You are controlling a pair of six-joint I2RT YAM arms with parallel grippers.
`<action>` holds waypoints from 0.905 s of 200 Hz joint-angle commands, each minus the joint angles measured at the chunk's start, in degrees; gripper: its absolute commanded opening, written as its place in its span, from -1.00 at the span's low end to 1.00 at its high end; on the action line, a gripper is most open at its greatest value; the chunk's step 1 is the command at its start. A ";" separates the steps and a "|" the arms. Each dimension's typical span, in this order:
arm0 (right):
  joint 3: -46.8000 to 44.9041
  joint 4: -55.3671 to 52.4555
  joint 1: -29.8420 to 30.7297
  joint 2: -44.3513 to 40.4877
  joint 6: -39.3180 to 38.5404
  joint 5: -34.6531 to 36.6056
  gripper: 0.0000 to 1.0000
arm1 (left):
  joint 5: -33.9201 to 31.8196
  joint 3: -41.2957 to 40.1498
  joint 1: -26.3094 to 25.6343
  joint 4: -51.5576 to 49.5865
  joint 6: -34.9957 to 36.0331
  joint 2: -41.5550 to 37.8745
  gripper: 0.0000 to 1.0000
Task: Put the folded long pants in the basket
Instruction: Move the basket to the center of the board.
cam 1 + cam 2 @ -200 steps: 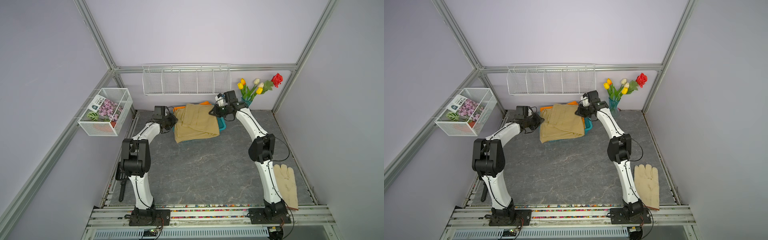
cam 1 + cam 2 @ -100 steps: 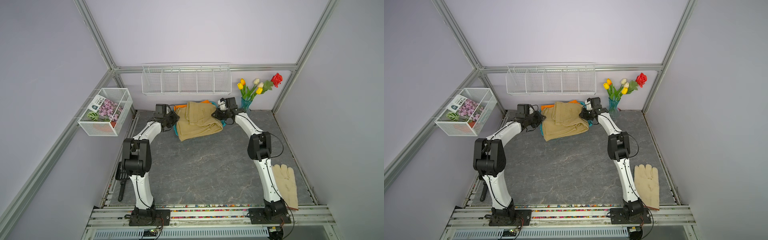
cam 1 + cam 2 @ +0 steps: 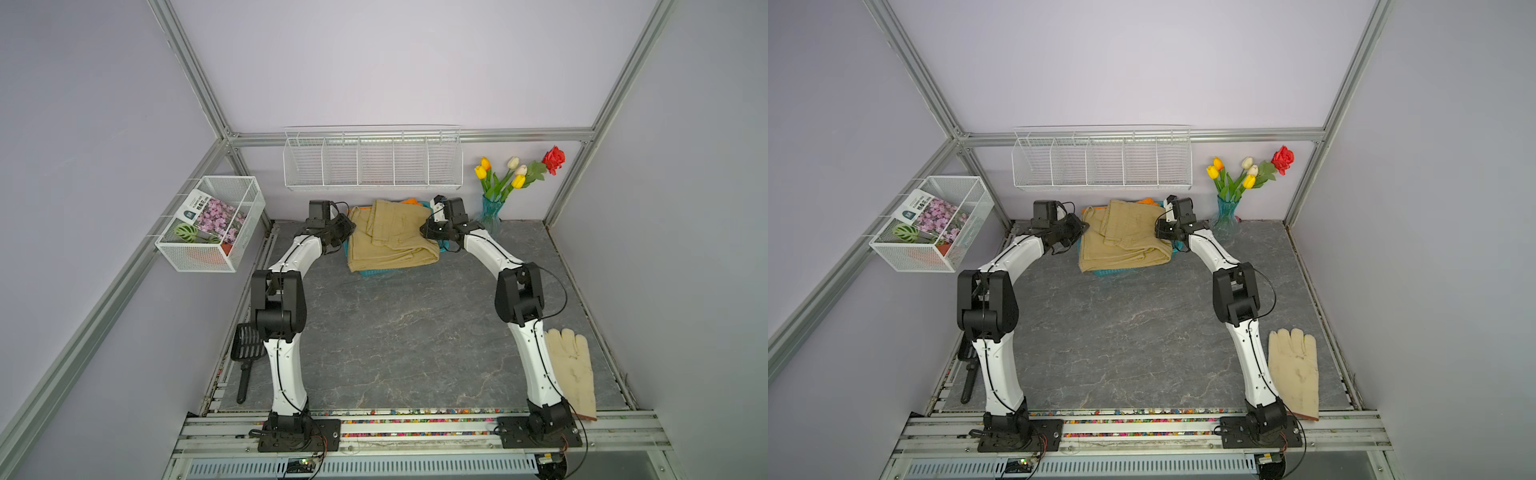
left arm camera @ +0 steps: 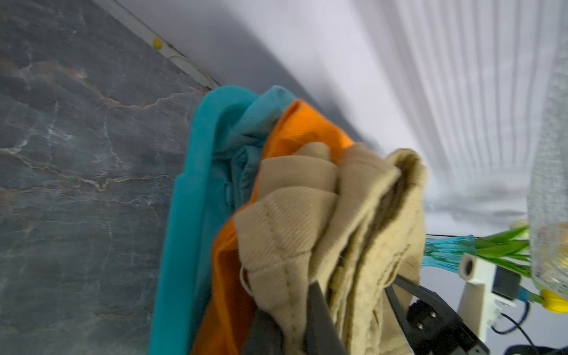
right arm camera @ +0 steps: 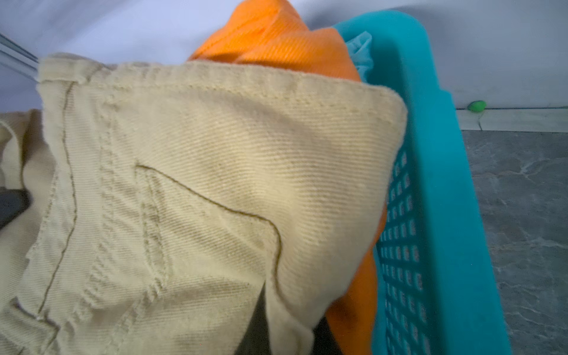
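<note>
Two end effectors on one bundle, at the far end of the counter [image 3: 399, 332] by the back wall.
- Wire bin [image 3: 232, 195] hangs on the left wall with a flower packet inside. Black scoop [image 3: 247, 353] lies at the counter's left edge, beside the left arm.
- Left end effector [image 3: 347, 230] is clamped tight on the left edge of the khaki pants [image 3: 390, 237]. The left wrist view shows khaki cloth pinched between the dark fingers [image 4: 316, 319].
- Khaki pants lie over the basket [image 3: 374, 272] and cover most of it. Turquoise shows past them at the near edge, the right side and the back right corner in both top views. Can't tell whether they rest on the pile or hang from the grips.
- Beneath them in the basket are the orange pants [image 4: 304, 132], then the turquoise pants [image 4: 242, 144] against the basket wall.
- Right end effector [image 3: 426, 230] is closed down the same way on the khaki pants' right edge. Its wrist view is mostly khaki cloth, with the basket's lattice wall alongside.
- Vase [image 3: 492, 208] of flowers stands near the right end effector, by the back wall.
- Glove [image 3: 571, 370] lies flat by the right arm's base, well apart from the basket.
</note>
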 commanded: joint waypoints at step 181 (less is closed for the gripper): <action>-36.44 0.44 2.18 -41.31 1.39 9.97 -1.00 | 0.59 -11.25 0.65 -1.46 -1.12 -18.96 -1.00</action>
